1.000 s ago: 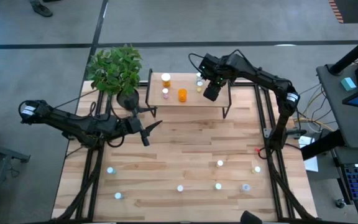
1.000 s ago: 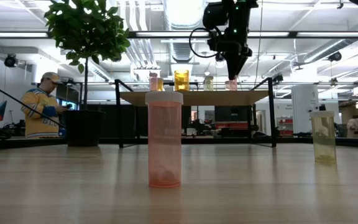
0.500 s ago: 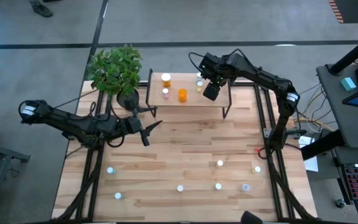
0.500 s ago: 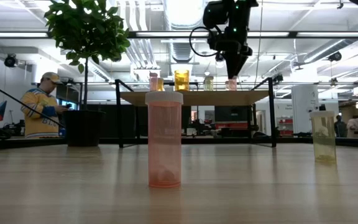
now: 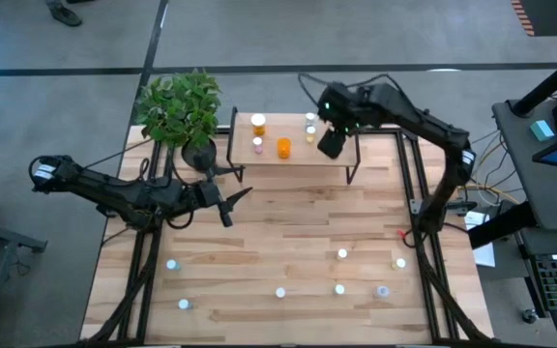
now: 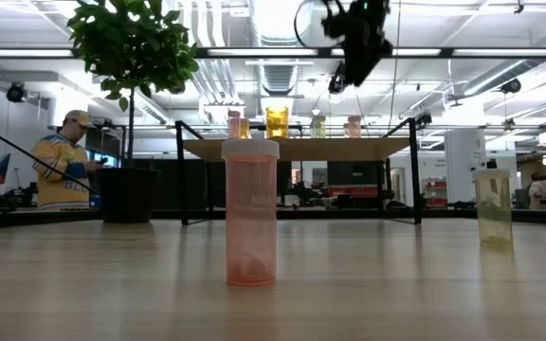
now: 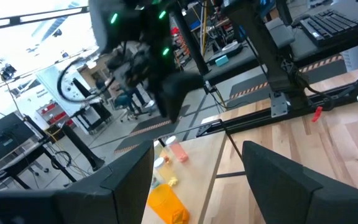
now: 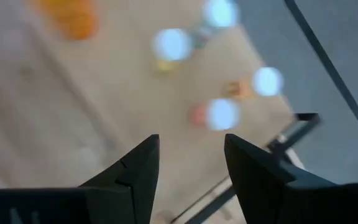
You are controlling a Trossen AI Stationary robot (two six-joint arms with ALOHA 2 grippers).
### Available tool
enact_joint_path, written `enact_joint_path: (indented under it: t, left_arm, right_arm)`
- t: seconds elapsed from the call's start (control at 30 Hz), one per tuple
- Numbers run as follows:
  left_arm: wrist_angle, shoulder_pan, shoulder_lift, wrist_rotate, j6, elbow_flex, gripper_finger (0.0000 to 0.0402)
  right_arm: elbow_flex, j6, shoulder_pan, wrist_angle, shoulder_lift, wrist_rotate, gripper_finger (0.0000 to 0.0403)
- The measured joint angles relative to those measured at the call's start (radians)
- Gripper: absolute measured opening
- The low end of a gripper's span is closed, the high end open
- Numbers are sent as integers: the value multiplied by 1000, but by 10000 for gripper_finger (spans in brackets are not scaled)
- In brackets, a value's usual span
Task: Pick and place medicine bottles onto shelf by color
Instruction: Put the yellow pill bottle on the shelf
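Your right gripper has lifted off the shelf with jaws wide and empty, leaving the pink bottle placed; fetch the next.

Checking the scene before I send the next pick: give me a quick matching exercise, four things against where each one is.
1. larger orange bottle
2. plant
3. right gripper
4. left gripper

A. above the shelf's right end, empty
B. high over the table, left of centre
C. on the shelf
D. beside the shelf's left end

Pairs: 1-C, 2-D, 3-A, 4-B
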Motion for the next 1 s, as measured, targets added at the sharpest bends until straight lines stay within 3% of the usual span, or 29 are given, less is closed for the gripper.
enact_joint_path:
  t: [0.23, 0.5, 0.8, 1.0]
  left_arm:
    - [3, 0, 9, 2, -67, -1, 228]
    - [1, -8, 11, 7, -137, -1, 228]
    - [7, -9, 17, 7, -179, -1, 228]
    - [16, -9, 17, 6, -204, -1, 228]
  right_arm:
    - [-143, 77, 250, 86, -120, -3, 163]
    - [-441, 217, 560, 290, -275, 5, 160]
    - [-820, 356, 821, 570, -417, 59, 160]
    - [-1031, 409, 937, 738, -458, 111, 160]
